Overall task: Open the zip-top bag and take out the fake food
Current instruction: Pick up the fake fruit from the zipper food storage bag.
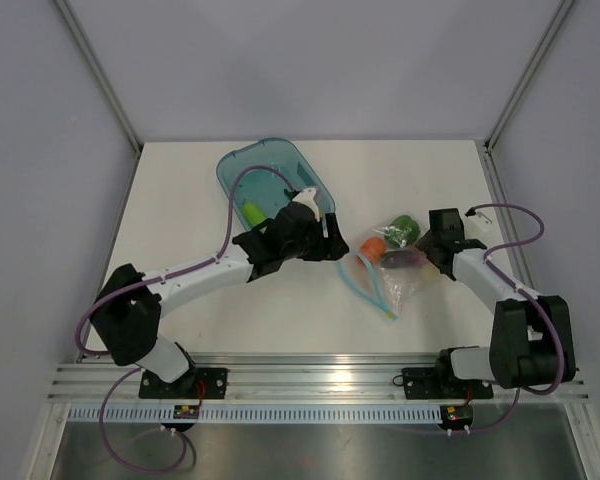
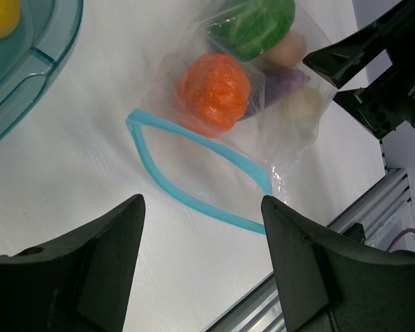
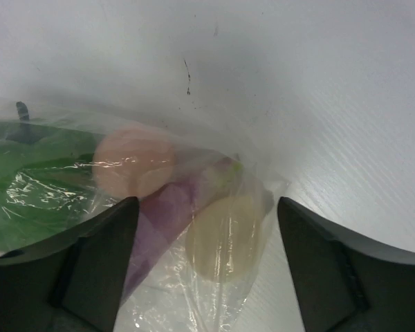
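The zip-top bag (image 1: 388, 278) lies right of centre, and its teal zip strip (image 2: 194, 166) gapes in a loop towards the left arm. Inside it are fake food pieces: an orange-red piece (image 2: 213, 90), a green pepper (image 2: 252, 24), a purple eggplant (image 3: 162, 214), a peach piece (image 3: 135, 162) and a pale whitish piece (image 3: 225, 235). My left gripper (image 2: 202, 207) is open just short of the zip strip, holding nothing. At the bag's closed end my right gripper (image 3: 206, 207) is open, one finger on each side of the plastic without pinching it.
A translucent teal tub (image 1: 265, 175) sits behind the left gripper, holding a green cucumber (image 1: 251, 212) and a yellow lemon (image 2: 0, 15). An aluminium rail (image 1: 310, 380) runs along the table's near edge. Slanted frame posts stand at the far corners.
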